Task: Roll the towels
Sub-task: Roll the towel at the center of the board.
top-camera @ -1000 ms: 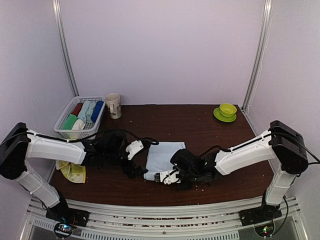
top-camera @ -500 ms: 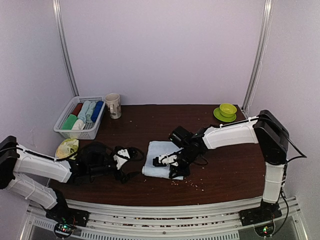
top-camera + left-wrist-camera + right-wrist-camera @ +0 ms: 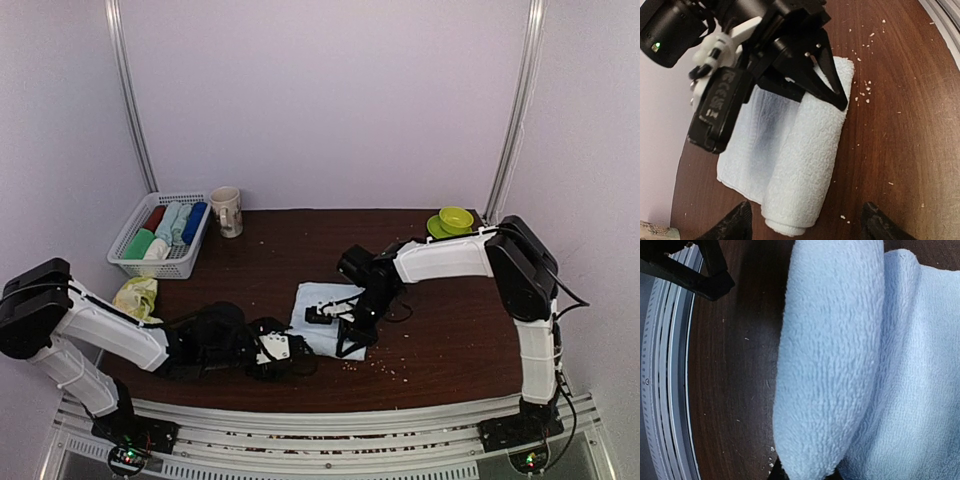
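Note:
The pale blue-white towel [image 3: 312, 303] lies mid-table, its near edge rolled into a fat cylinder [image 3: 810, 155] with the flat rest [image 3: 757, 135] beside it. My right gripper [image 3: 347, 328] straddles the roll's right end, jaws closed round it; in the right wrist view the roll [image 3: 830, 365] fills the space between the fingers. My left gripper [image 3: 807, 225] is open, its fingertips [image 3: 742, 222] on either side of the roll's left end without touching it; it also shows in the top view [image 3: 288, 349]. The yellow-green towel [image 3: 135, 296] lies crumpled at the left edge.
A white slatted basket [image 3: 125, 262] with several rolled towels stands at the back left, a mug [image 3: 226, 211] beside it. A green cup on a saucer [image 3: 455, 222] sits at the back right. Crumbs dot the table. The table's front rail [image 3: 665, 365] is close.
My left gripper has moved slightly toward the front edge, beside the towel's left end. My right gripper stays on the towel, whose near edge is now a thicker roll.

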Controlling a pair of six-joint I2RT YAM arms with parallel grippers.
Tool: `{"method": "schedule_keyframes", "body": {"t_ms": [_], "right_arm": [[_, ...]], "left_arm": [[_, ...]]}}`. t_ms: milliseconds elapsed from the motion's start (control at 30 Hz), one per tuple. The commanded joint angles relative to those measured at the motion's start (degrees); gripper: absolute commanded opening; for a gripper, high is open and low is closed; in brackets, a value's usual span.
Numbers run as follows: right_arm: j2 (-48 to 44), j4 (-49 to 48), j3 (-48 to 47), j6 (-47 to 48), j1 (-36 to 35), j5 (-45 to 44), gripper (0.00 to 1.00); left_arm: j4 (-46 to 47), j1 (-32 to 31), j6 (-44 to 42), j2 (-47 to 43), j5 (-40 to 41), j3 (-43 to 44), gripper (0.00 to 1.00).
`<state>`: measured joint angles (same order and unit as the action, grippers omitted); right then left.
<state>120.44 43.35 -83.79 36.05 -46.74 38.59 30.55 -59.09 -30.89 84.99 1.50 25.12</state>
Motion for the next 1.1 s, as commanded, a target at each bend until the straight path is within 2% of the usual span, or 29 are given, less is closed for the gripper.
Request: {"method": "schedule_keyframes", "body": {"t_ms": [0, 233, 367, 500, 600, 700, 733, 967, 1067], "right_arm": [[4.7, 8.0, 1.5, 0.1, -0.4, -1.1, 0.00], [5.0, 8.4, 1.3, -0.2, -0.2, -1.4, 0.00], [4.6, 8.5, 1.3, -0.3, -0.2, -1.6, 0.00], [4.4, 8.5, 1.5, 0.0, -0.2, -1.8, 0.00], [3.9, 8.6, 1.6, 0.2, 0.0, -2.4, 0.01], [2.6, 8.6, 1.7, 0.3, 0.2, -3.8, 0.12], [1.2, 8.0, 1.9, -0.1, 0.4, -5.0, 0.18], [-13.1, 0.9, 7.5, -3.7, 1.1, -15.5, 0.65], [-19.7, -3.0, 11.3, -4.2, 1.1, -21.8, 0.80]], "left_arm": [[2.9, -1.6, -5.4, 4.7, 2.6, 3.6, 0.74], [1.5, -3.5, -7.9, 13.8, 7.9, 8.7, 0.69], [0.9, -3.7, -8.4, 16.3, 8.8, 10.5, 0.57], [-1.6, -3.8, -8.4, 18.3, 10.0, 12.7, 0.40], [-4.9, -3.8, -7.8, 19.0, 9.4, 14.2, 0.19], [-10.3, -3.9, -6.1, 19.0, 8.1, 16.4, 0.02], [-13.6, -3.9, -5.1, 19.0, 7.7, 17.4, 0.00], [-28.0, -3.9, 1.5, 19.3, 2.0, 23.5, 0.00], [-32.4, -3.8, 3.6, 19.8, -1.0, 25.9, 0.00]]}}
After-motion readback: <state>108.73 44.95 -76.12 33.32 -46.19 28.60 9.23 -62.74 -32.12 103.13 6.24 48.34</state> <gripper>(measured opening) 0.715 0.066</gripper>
